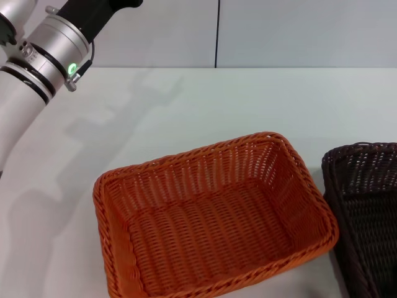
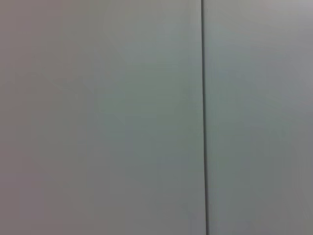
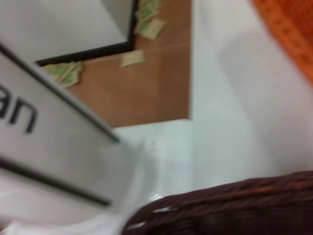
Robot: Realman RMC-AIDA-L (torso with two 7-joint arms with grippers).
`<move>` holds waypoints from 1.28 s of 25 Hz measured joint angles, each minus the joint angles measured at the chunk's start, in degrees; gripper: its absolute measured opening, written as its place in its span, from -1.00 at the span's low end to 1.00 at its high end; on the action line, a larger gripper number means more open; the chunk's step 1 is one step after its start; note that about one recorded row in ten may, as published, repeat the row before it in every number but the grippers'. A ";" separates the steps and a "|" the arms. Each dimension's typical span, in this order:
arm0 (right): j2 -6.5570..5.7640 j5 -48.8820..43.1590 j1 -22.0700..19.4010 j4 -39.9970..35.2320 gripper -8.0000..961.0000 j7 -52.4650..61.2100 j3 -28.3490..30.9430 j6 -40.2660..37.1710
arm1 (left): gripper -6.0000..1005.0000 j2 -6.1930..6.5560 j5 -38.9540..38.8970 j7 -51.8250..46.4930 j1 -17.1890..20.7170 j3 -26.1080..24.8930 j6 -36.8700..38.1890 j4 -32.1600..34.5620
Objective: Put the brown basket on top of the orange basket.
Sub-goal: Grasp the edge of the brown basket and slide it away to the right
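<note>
Baskets side by side on worktop (image 1: 186, 112).
Orange basket (image 1: 211, 217) centre, brown basket (image 1: 366, 211) just right (cropped); left arm (image 1: 37, 56) raised far-left; can't tell either hand's state.

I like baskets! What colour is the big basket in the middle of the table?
The orange basket is bright orange all over; the head view shows it best.

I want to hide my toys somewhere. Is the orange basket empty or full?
Empty. The head view looks straight into the orange basket, and only its bare woven floor and sides show.
</note>
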 joint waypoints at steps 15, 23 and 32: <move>-3.41 1.47 6.31 -4.22 0.27 -0.31 16.47 18.06 | 0.69 0.10 -0.14 0.63 0.36 -0.01 0.24 -2.03; -3.62 1.12 6.96 -0.25 0.27 -0.63 14.86 27.06 | 0.69 0.09 -0.12 0.13 1.63 0.40 0.30 -2.03; -5.08 0.49 8.62 9.99 0.27 -1.18 11.42 34.21 | 0.69 0.09 -0.12 0.02 1.63 0.02 -0.06 -2.58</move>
